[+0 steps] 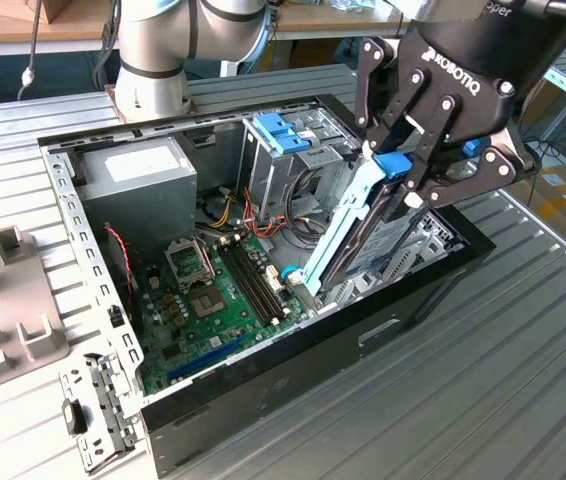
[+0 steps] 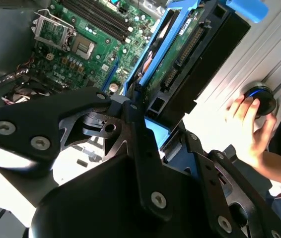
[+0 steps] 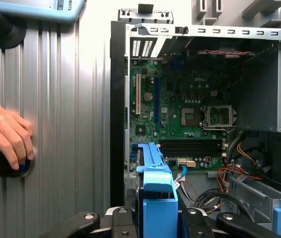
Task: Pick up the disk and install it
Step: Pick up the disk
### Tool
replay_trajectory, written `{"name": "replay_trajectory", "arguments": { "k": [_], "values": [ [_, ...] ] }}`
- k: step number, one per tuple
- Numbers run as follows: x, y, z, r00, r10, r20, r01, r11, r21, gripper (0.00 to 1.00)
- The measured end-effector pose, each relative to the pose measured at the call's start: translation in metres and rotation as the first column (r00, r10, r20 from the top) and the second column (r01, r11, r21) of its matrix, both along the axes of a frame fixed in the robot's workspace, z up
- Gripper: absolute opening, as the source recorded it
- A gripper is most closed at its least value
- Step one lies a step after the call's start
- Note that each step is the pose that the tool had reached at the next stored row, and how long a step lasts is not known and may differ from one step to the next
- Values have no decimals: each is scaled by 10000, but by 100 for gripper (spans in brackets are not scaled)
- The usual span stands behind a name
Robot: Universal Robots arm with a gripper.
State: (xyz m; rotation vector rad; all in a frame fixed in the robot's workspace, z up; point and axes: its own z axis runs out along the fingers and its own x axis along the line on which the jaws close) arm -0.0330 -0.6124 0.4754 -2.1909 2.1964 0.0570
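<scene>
Gripper (image 1: pixel 395 176) clamped on the upper blue end of the disk (image 1: pixel 355 232), which stands steeply tilted in the open computer case (image 1: pixel 263 405)

In the exterior view the fingers close on the disk's blue end piece; the lower end reaches down inside the case, just beside the motherboard (image 1: pixel 213 300) on the exterior view's right. Contact at the lower end cannot be determined. The power-supply box (image 1: pixel 138 180) and the drive cage (image 1: pixel 283 140) with its light-blue top stand at the far side of the case, apart from the disk. In the first wrist view a person's hand (image 3: pixel 5 134) rests on a black knob (image 3: pixel 9 166) on the ribbed table (image 3: pixel 66 124) outside the case
</scene>
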Motion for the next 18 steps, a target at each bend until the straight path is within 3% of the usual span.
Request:
{"name": "replay_trajectory", "arguments": {
  "k": [7,18],
  "values": [
    [140,-14,-2,10000,-1,0,1,10000,0,37],
    [263,-14,-4,10000,0,0,0,10000,0,37]
  ]
}}
